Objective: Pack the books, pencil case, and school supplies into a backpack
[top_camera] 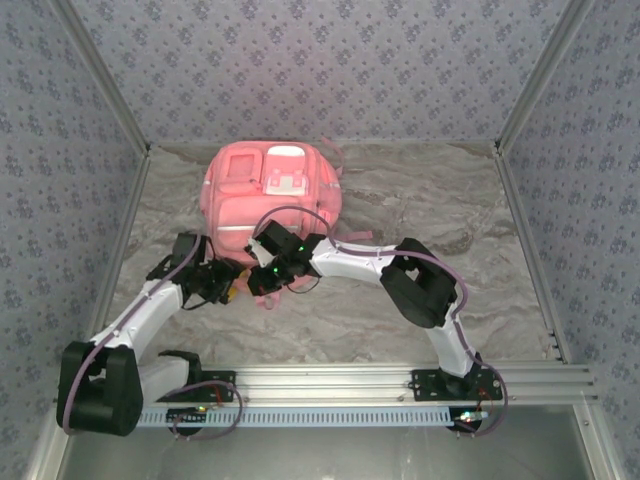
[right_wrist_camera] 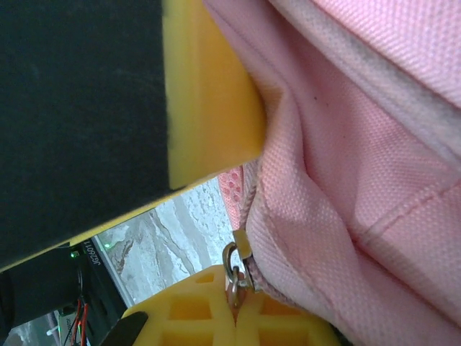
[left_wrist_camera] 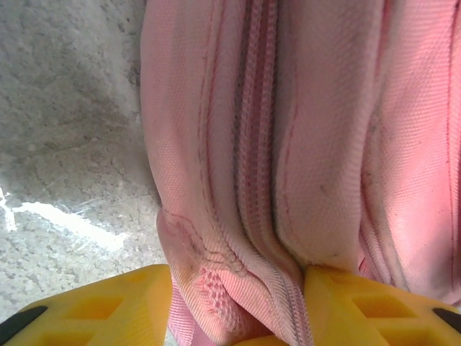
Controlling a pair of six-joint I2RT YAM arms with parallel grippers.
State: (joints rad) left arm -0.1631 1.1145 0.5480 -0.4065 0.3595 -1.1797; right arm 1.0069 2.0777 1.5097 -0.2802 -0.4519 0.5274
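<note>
The pink backpack (top_camera: 270, 195) lies on the marble counter (top_camera: 430, 200), toward its far left, and both arms reach in to its near edge. From above, that edge is covered by the two wrists, so we cannot make out the contact there.

In the left wrist view the yellow left fingers (left_wrist_camera: 94, 310) are cut off at the bottom of the frame. They stand apart with a fold of fabric and the closed zipper (left_wrist_camera: 252, 144) between them. We cannot tell whether they pinch it or only bracket it.

In the right wrist view the right fingers (right_wrist_camera: 180, 313) are closed together on the small metal zipper pull (right_wrist_camera: 232, 263). Its lower end is hidden in their seam. A yellow and black left finger blocks the upper left of that view.
</note>
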